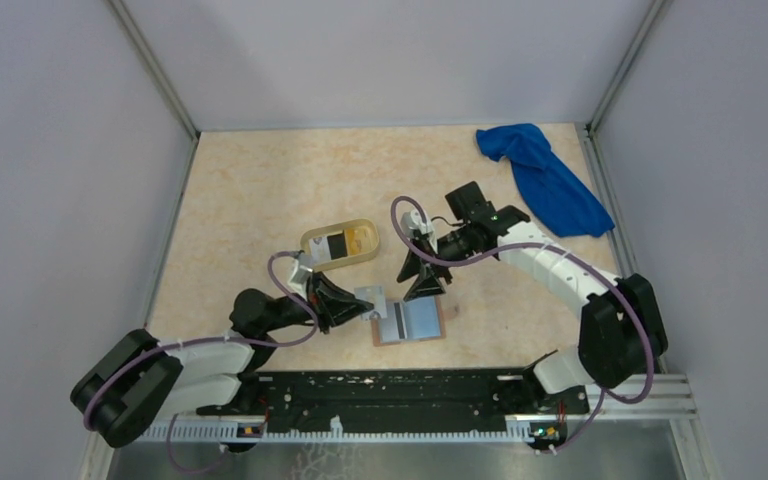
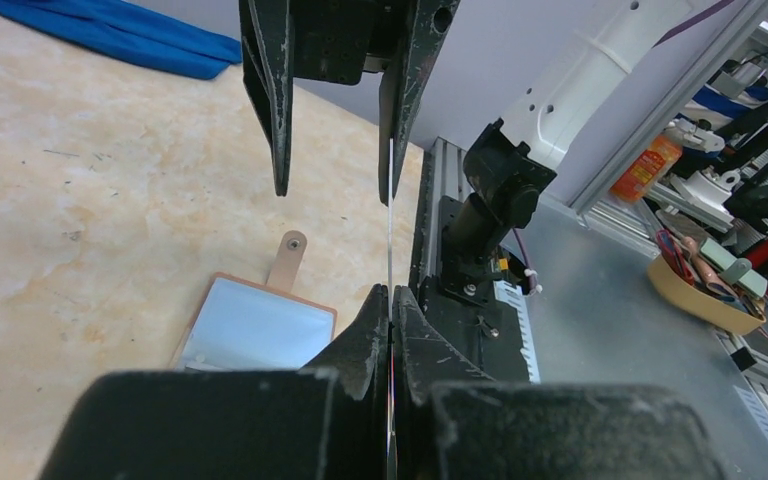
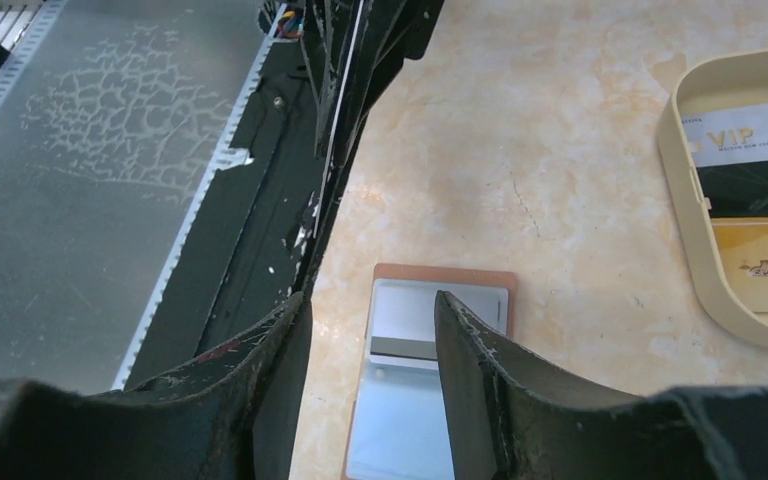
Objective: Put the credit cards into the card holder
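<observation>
Across the walled cell stretches the beige marbled desk [image 1: 260, 190], its near edge carrying the black mounting rail [image 1: 390, 400] to which both arms are bolted. From the left corner the left arm [image 1: 210, 355] reaches toward the middle. From the right corner the white-and-black right arm [image 1: 560, 270] bends inward to meet it.

A crumpled blue cloth [image 1: 545, 185] lies at the far right corner, well apart from everything else. Left of centre sits the pale yellow oval plastic tray [image 3: 680, 170], holding a white-and-black card printed "VIP" [image 3: 750, 150] and a yellow-orange card [image 3: 765, 262] side by side.

Near the front edge, between the two arms, the small tan leather-like card holder [image 1: 415, 320] lies open and flat, grey-blue lining up, its strap tab [image 2: 287, 258] flat on the desk. A pale rectangle with a dark stripe shows on the lining; whether it is a card or a slot cannot be told.

The left gripper [image 2: 390, 298] hangs beside the holder's left edge. Its jaws are clenched on a thin pale credit card [image 2: 390, 220], which stands edge-on in both wrist views.

The right gripper [image 1: 420, 280] hovers over the holder's far edge with its jaws parted and nothing between them. The held card's free edge stops short of its fingers [image 2: 405, 100].
</observation>
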`<state>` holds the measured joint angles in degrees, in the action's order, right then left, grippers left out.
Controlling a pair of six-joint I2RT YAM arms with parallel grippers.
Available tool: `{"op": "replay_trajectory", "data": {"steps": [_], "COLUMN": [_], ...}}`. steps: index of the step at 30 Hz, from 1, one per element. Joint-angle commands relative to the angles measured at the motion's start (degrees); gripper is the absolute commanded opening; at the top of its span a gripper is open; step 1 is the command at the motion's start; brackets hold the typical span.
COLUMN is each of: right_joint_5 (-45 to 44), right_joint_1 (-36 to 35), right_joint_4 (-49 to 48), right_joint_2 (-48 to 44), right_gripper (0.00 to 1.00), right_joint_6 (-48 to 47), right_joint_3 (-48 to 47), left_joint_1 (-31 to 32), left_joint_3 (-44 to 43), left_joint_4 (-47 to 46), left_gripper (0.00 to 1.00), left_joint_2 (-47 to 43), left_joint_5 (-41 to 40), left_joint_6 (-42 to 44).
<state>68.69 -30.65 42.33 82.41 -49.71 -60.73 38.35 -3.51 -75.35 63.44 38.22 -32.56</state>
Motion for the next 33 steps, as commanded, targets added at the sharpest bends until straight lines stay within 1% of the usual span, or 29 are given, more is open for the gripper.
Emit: {"op": "replay_trajectory", "data": {"steps": [1, 4, 9, 13, 18, 22, 23, 24, 25, 26, 29, 32, 33], "right_joint_5": [3.2, 4.7, 4.8, 4.1, 2.2, 1.0, 0.4, -0.2, -0.6, -0.9, -1.6, -1.0, -0.9], "right_joint_1": [-0.5, -0.8, -2.8, -6.1, -8.1, -9.2, -9.6, -9.7, -9.9, -9.9, -10.0, -10.0, -10.0], "right_joint_4": [-12.1, -13.7, -16.9, -15.1, -14.1, -14.4, -14.5, -14.5, -14.1, -13.5, -11.5, -9.3, -8.0], "right_joint_2": [-4.7, -4.4, -3.2, -2.0, -1.0, -0.3, -0.1, 0.1, 0.3, 0.5, 0.5, 0.6, 0.8], "right_gripper": [0.49, 0.49, 0.46, 0.45, 0.39, 0.32, 0.27, 0.20, 0.11, 0.01, 0.00, 0.00, 0.00], "right_joint_6": [11.7, 14.5, 18.3, 16.2, 14.9, 15.3, 15.5, 15.6, 15.6, 15.5, 15.4, 14.0, 12.8], "right_joint_3": [2.0, 2.3, 3.4, 2.8, 2.5, 2.5, 2.3, 2.1, 1.8, 1.2, -0.4, -1.0, -1.2], "left_joint_1": [1.9, 2.9, 4.6, 5.1, 5.1, 5.0, 5.1, 5.1, 5.1, 5.1, 5.1, 5.1, 5.1], "left_joint_3": [-1.3, -2.2, -4.0, -3.9, -3.1, -2.1, -2.1, -2.0, -1.8, -1.7, -1.0, -1.2, -1.6], "left_joint_4": [-6.9, -7.8, -7.8, -8.2, -6.6, -6.1, -6.0, -5.8, -5.7, -5.6, -4.1, 2.0, 4.9], "left_gripper": [0.00, 0.00, 0.00, 0.00, 0.00, 0.00, 0.00, 0.00, 0.00, 0.03, 0.20, 0.50, 0.56], "left_joint_2": [2.9, 5.2, 7.8, 8.4, 6.8, 5.2, 4.8, 4.4, 4.0, 3.6, 1.5, -2.3, -3.7], "left_joint_5": [-1.4, -1.3, -1.4, -4.3, -8.7, -10.8, -10.9, -11.0, -11.4, -11.7, -12.9, -14.2, -14.0], "left_joint_6": [0.3, 0.3, 0.6, 0.2, -0.1, -0.5, -0.7, -0.8, -0.9, -1.0, -0.9, -0.7, 0.3]}}
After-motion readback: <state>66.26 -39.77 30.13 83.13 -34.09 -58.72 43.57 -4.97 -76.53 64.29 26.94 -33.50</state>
